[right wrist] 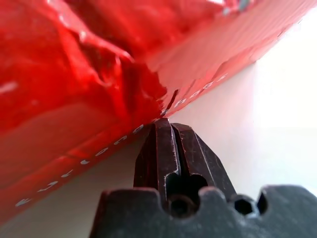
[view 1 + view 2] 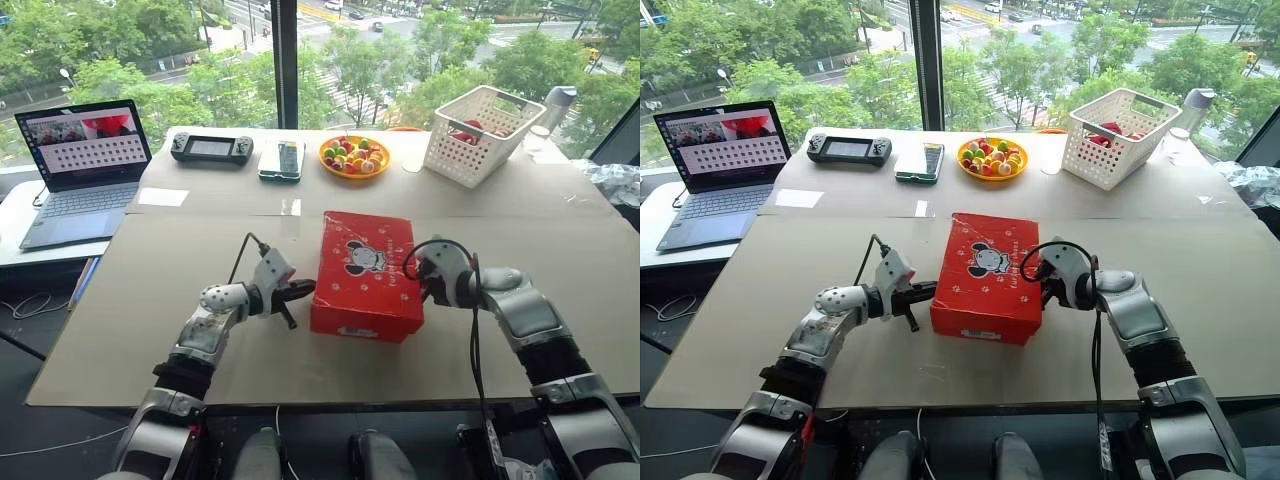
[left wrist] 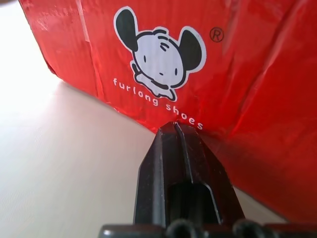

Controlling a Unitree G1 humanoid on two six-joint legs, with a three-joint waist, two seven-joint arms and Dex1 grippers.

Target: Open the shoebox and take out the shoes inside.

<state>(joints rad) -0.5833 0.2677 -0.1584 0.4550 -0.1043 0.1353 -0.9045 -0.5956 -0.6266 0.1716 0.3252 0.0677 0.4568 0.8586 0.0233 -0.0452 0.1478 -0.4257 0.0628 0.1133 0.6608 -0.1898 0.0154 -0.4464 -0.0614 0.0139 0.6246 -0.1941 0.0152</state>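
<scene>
The red shoebox [image 2: 366, 275], lid down, lies on the brown table [image 2: 150, 300] between the two arms, with the left gripper [image 2: 300, 291] at its left side wall by the cartoon logo and the right gripper [image 2: 428, 288] at its right side, each with fingers pressed together and holding nothing. Well behind the box stand a fruit bowl [image 2: 354, 156], a phone [image 2: 283, 160], a game controller [image 2: 211, 149] and a white basket [image 2: 482, 134]; a laptop [image 2: 82, 170] sits far left.

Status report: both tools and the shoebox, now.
Left tool shut, at the shoebox's left side. Right tool shut, at its right side. Lid closed, shoes not out. Nothing in the way.
</scene>
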